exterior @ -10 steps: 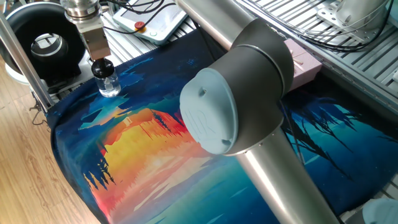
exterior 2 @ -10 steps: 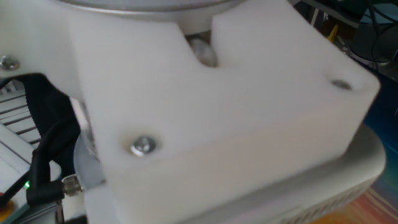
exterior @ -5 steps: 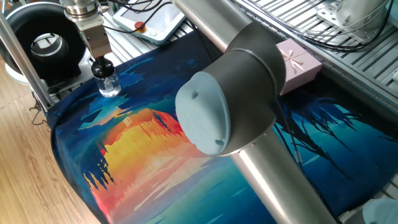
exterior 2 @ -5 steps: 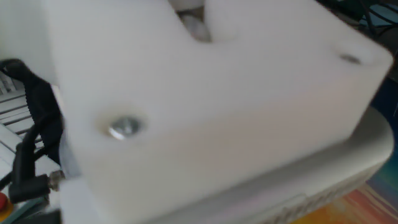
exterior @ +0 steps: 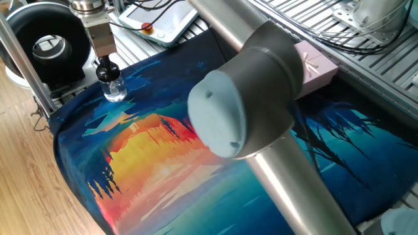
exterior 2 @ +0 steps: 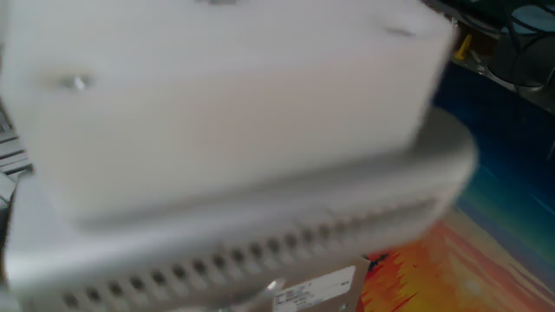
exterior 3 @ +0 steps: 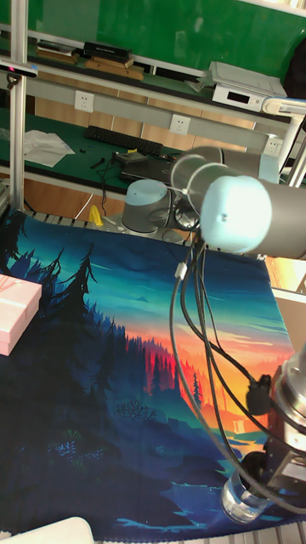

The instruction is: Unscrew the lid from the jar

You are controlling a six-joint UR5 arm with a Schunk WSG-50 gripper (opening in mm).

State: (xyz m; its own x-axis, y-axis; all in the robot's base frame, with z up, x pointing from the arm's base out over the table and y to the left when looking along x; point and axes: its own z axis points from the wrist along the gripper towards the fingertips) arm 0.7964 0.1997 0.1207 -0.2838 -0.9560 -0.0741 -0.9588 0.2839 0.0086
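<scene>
1. In one fixed view, the jar stood upright near the far left corner of the painted mat, with the black lid on its neck. The gripper pointed straight down at the lid, its fingers seemingly closed around it, though how firm the hold was could not be told. To unscrew well, the wrist probably had to turn about the jar's own axis without pushing sideways, since nothing visible held the glass.

2. In the other fixed view, a blurred white block and grey housing close to the lens filled the picture; jar and lid were hidden.

3. In the tall fixed view, the jar sat at the mat's near edge under the gripper; the lid was partly hidden. A pink gift box lay well apart.
</scene>
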